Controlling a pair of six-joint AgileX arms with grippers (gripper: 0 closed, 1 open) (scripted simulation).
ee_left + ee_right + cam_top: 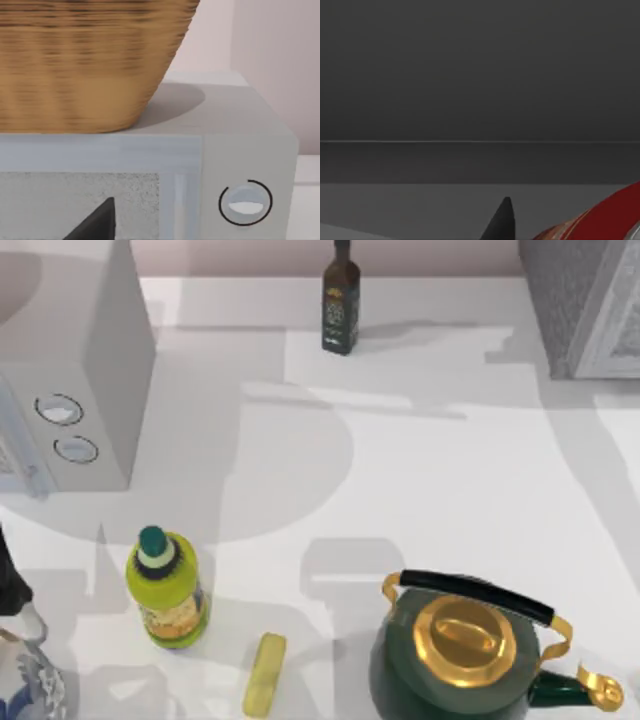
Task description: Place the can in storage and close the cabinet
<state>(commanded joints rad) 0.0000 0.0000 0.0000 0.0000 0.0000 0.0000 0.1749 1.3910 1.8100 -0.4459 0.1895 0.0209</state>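
Right wrist view: one dark fingertip (502,220) of the right gripper stands nearest, with the can (605,217) just beside it, red wall showing, inside a dark grey enclosure. Whether the fingers clamp it cannot be told. The cabinet (580,300) occupies the table's (420,470) far right corner.

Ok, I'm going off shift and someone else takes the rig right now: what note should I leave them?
Left gripper: idle, one finger in front of the white appliance, below the basket.
Right gripper: one finger beside the can, facing dim grey surfaces, likely inside the cabinet; grip unclear.
Done: can apparently at the cabinet.
Left: confirm the can is set down inside, pull out, close the door.
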